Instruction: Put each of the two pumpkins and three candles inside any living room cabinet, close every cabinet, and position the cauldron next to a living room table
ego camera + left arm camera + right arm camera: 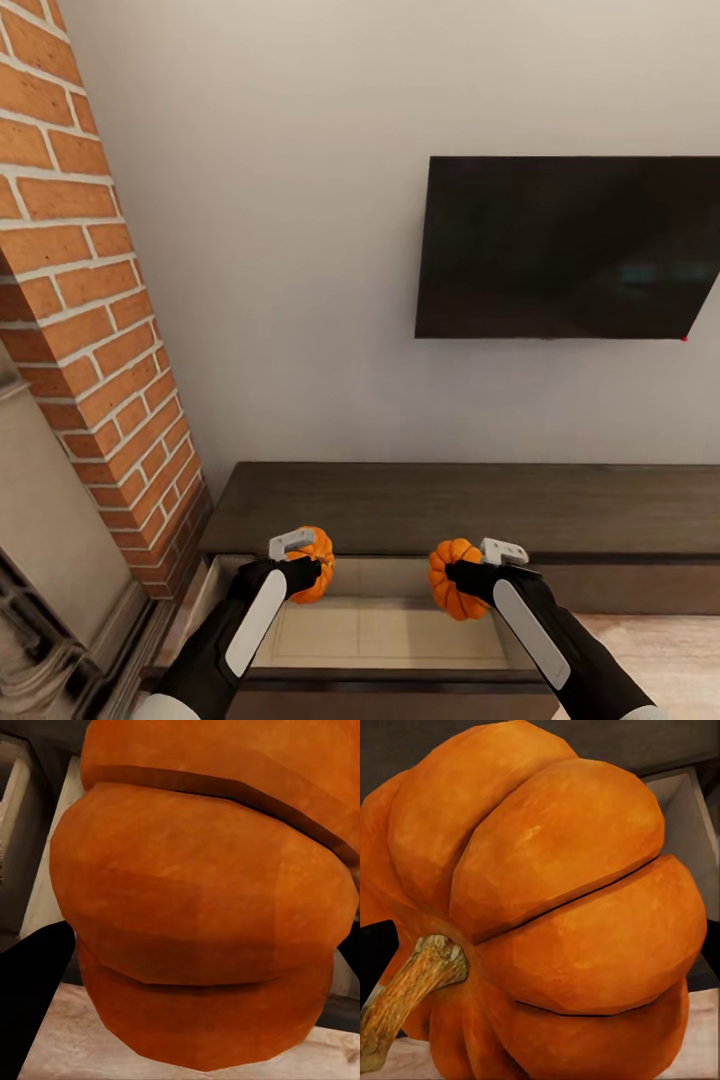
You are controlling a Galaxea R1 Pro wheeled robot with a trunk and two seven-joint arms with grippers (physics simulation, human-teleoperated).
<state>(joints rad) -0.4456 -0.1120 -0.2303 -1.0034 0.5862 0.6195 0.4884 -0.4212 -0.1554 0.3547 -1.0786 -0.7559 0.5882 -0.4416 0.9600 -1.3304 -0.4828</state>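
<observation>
Each gripper, left point(305, 562) and right point(478, 567), grasps a pumpkin point(316, 566) point(453, 579) over the cabinet's point(400, 505) open drawer point(385, 632); next, lower and release them inside.

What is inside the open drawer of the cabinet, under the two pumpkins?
The open drawer shows a bare, light beige floor; nothing lies on the visible part. The left gripper and right gripper hold the pumpkins above it, and the arms cover its sides.
</observation>
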